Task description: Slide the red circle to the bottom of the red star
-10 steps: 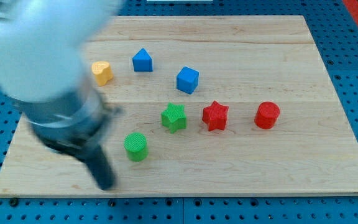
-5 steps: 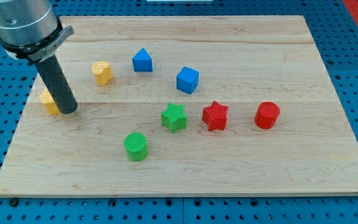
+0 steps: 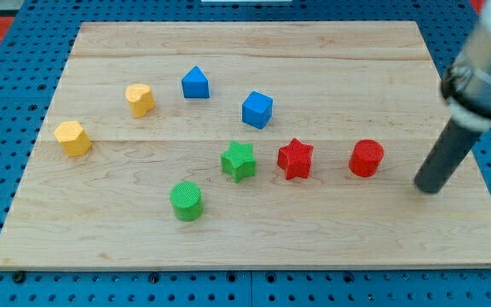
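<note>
The red circle [image 3: 366, 159] sits on the wooden board [image 3: 254, 230] at the view's right. The red star [image 3: 296, 158] lies to its left, at about the same height, with a gap between them. My tip [image 3: 430, 188] rests on the board to the right of the red circle and slightly lower, apart from it. The rod rises toward the view's upper right, blurred by motion.
A green star [image 3: 239, 160] lies just left of the red star. A green circle [image 3: 186, 200] is lower left. A blue cube [image 3: 257, 109], a blue triangle block [image 3: 195, 83], a yellow heart-like block [image 3: 140, 99] and a yellow hexagon [image 3: 72, 137] lie further up and left.
The rod has swept from the board's left side, beside the yellow hexagon, across to the right of the red circle. No block has moved.
</note>
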